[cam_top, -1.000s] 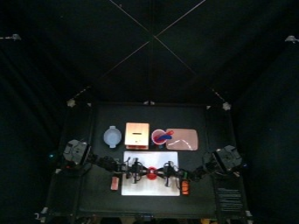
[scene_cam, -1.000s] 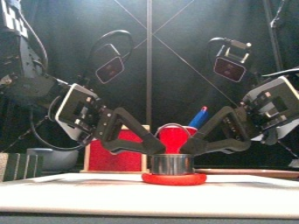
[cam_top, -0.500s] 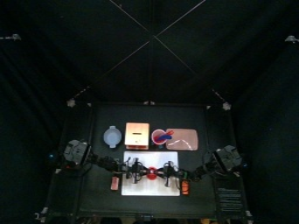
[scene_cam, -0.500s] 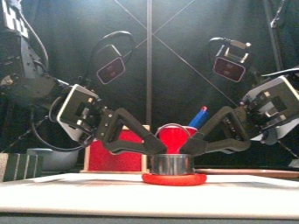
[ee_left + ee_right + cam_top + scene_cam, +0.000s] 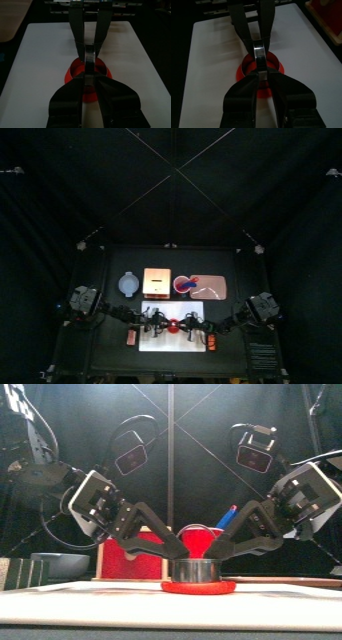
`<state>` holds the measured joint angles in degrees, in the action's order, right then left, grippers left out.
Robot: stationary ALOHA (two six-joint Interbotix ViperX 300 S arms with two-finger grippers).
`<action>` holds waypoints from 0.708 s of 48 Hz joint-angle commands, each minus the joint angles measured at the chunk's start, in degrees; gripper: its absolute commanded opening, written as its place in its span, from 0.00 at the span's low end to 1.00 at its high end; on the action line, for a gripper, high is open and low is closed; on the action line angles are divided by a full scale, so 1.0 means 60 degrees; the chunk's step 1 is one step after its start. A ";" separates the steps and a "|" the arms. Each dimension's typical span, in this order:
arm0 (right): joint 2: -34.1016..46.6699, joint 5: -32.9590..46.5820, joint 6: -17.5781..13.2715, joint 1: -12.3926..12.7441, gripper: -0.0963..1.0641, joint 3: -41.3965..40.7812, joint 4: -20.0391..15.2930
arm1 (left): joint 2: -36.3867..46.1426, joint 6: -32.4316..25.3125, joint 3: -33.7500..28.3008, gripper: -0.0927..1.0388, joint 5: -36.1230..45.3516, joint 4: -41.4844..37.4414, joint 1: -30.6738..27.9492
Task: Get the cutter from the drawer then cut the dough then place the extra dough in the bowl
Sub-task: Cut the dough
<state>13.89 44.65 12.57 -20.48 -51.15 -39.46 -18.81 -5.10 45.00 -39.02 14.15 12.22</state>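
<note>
A round metal cutter stands on the red dough disc, in the middle of the white cutting board. My left gripper pinches the cutter's left wall and my right gripper pinches its right wall; both are shut on it. From above, the two grippers meet over the dough on the board. In the left wrist view my jaws close at the cutter over the dough. The right wrist view shows the same at the metal rim, with dough around it.
Behind the board stand the blue-grey bowl, the wooden box with its red drawer front, and the pink tray. A red cup with a blue knife rises behind the cutter.
Both wrists have risen and tilted steeper, so the fingers slope down more sharply. The cutter and the dough stay in place on the board.
</note>
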 commanded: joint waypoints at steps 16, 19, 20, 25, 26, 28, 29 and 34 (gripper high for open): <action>-0.0352 -0.0117 -0.0029 0.0161 0.76 0.0396 0.0454 | 0.0645 0.0044 -0.0044 0.83 0.0146 -0.0454 -0.0132; -0.0454 -0.0103 -0.0029 0.0190 0.76 0.0410 0.0513 | 0.0776 0.0044 -0.0029 0.84 0.0132 -0.0469 -0.0161; -0.0483 -0.0117 -0.0029 0.0205 0.76 0.0410 0.0513 | 0.0835 0.0044 -0.0029 0.84 0.0146 -0.0469 -0.0176; -0.0645 -0.0132 -0.0029 0.0278 0.76 0.0381 0.0527 | 0.1084 0.0029 0.0044 0.84 0.0146 -0.0469 -0.0278; -0.0703 -0.0161 -0.0029 0.0308 0.76 0.0366 0.0527 | 0.1128 0.0029 0.0059 0.84 0.0146 -0.0469 -0.0308; -0.0762 -0.0161 0.0000 0.0352 0.76 0.0352 0.0527 | 0.1245 0.0029 0.0132 0.84 0.0161 -0.0469 -0.0352; -0.0791 -0.0176 0.0015 0.0366 0.76 0.0352 0.0527 | 0.1304 0.0015 0.0176 0.84 0.0146 -0.0469 -0.0381; -0.0952 -0.0308 0.0015 0.0483 0.76 0.0352 0.0601 | 0.1626 -0.0015 0.0439 0.84 0.0161 -0.0454 -0.0425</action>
<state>10.99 43.15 12.66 -18.37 -49.48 -36.30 -11.87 -5.19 47.29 -37.79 11.51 10.02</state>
